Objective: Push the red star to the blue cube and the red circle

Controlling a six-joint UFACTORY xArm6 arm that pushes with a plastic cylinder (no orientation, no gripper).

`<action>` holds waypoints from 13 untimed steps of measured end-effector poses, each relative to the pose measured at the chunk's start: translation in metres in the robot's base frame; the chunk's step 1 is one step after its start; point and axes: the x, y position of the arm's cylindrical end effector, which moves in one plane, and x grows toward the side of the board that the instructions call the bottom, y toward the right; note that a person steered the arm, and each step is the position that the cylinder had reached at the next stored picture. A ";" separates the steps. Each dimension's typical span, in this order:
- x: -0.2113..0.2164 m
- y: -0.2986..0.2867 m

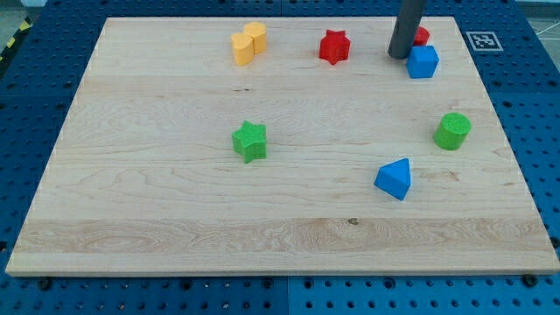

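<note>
Nearest the view's bottom sits the blue triangular block [394, 178], low on the view's right of the wooden table [175, 219]. Above it, near the right edge, the green cylinder [452, 130]. Green star [250, 141] is mid-table, left of centre, well apart from everything else. Yellow block [248, 44], shape unclear (looks like two lobes), is at the view's top, left of centre.

Task items are all along the top edge. Red star [333, 46] sits top centre-right, free on all sides. Blue cube [423, 62] is to its right, apart from it. Red circle [422, 36] is only partly visible, just above the blue cube and mostly hidden behind the rod. My tip [399, 56] rests on the table just left of the blue cube, between the red star and the cube, nearer the cube; touching or not, cannot tell.

No fingers on this rig, just the rod, so nothing is clenched or grasped.

Step judgement: push not yet done, the star stands apart from the cube and circle pair. Tip is on the wrong side for it, sitting right of the star in the lane the star must travel. Next move likely calls for the tip to go round to the star's left side without clipping it, then push rightward, slightly steady, toward the cube and circle. Risk: nudging the cube away while leaving this spot.
</note>
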 end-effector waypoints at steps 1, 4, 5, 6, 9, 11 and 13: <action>-0.001 0.000; 0.002 -0.014; -0.005 -0.029; -0.038 -0.045; -0.079 -0.148; -0.038 -0.179; -0.033 -0.147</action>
